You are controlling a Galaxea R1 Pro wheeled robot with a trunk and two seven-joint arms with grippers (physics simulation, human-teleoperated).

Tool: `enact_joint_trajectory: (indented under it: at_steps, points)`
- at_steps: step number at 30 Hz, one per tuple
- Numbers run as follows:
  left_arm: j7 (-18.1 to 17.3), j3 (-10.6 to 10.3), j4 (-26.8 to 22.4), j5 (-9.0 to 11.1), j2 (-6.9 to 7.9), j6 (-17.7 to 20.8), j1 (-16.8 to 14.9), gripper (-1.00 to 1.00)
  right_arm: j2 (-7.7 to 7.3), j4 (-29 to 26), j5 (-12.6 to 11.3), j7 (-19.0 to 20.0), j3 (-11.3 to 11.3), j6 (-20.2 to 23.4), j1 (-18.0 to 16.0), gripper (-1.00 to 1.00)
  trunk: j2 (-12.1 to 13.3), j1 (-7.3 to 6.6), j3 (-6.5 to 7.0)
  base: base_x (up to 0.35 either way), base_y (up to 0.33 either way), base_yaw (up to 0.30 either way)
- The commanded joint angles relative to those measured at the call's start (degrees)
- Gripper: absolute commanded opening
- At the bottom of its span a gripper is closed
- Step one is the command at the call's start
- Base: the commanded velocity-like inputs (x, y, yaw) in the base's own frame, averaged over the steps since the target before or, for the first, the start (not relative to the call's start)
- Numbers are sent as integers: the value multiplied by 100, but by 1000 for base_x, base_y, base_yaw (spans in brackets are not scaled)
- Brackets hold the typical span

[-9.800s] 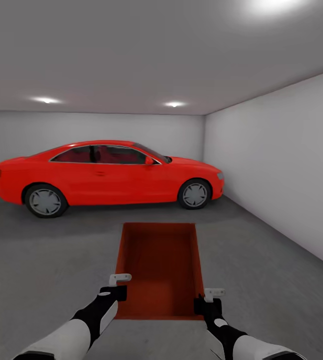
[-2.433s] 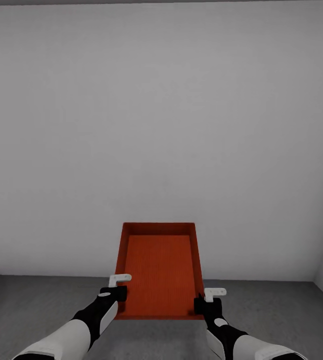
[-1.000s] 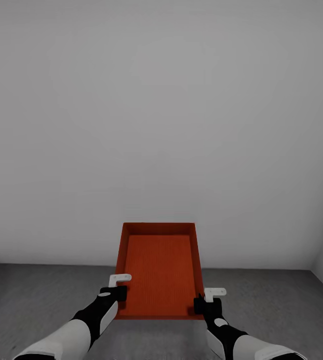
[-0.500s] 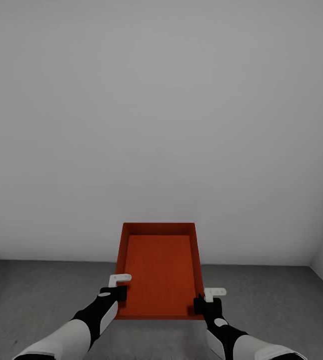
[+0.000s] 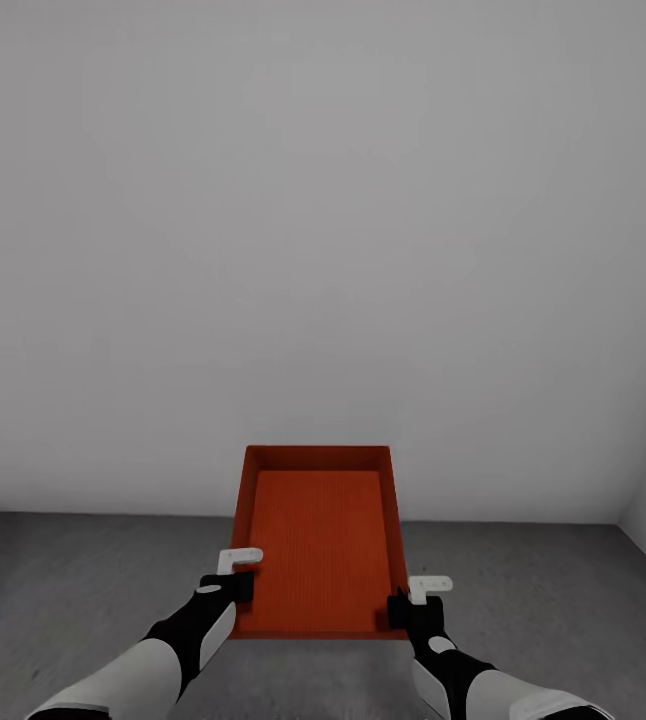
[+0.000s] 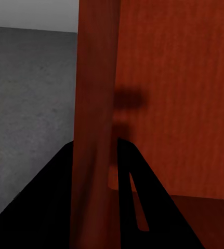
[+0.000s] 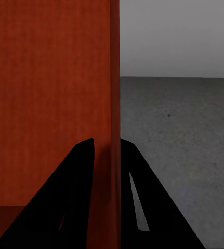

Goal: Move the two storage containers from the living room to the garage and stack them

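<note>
Container: one orange-red storage container (image 5: 320, 545) is sitting low in the centre of the head view, open side up, carried between both arms above the floor.
Left gripper: the left gripper (image 5: 229, 580) is clamping the container's left wall near its near corner; in the left wrist view the dark fingers (image 6: 127, 181) are straddling that thin wall (image 6: 93, 124).
Right gripper: the right gripper (image 5: 410, 597) is pinching the right wall likewise, one finger on each side of the wall (image 7: 113, 104) in the right wrist view.
Surroundings: a plain pale wall (image 5: 323, 250) is filling the upper part of the head view, and dark grey concrete floor (image 5: 73, 570) is running across the bottom, so the robot is probably standing in the garage.
Second container: I am not seeing the other one here.
Step in hand: setting this container down, as I judge it.
Doing it well: both arms should be lowering together and level, so the thin walls are not twisting in the grips.
Release: the fingers should be parting only once the flat bottom is resting on the concrete, clear of the wall, leaving room for stacking.
</note>
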Motion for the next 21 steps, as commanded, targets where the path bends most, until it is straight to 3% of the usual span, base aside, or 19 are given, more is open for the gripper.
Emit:
enact_joint_trajectory:
  at_steps: [1, 21]
  points:
    - [64, 380, -59, 91, 4, 46, -7, -100, -20, 10, -208, -64, -210, -47, -1, -100, -7, 1, -18, 0, 0, 0]
    - [62, 380, -59, 91, 4, 46, -7, -100, -20, 11, -209, -64, -211, -38, -1, -100, -7, 1, -202, 0, 0, 0]
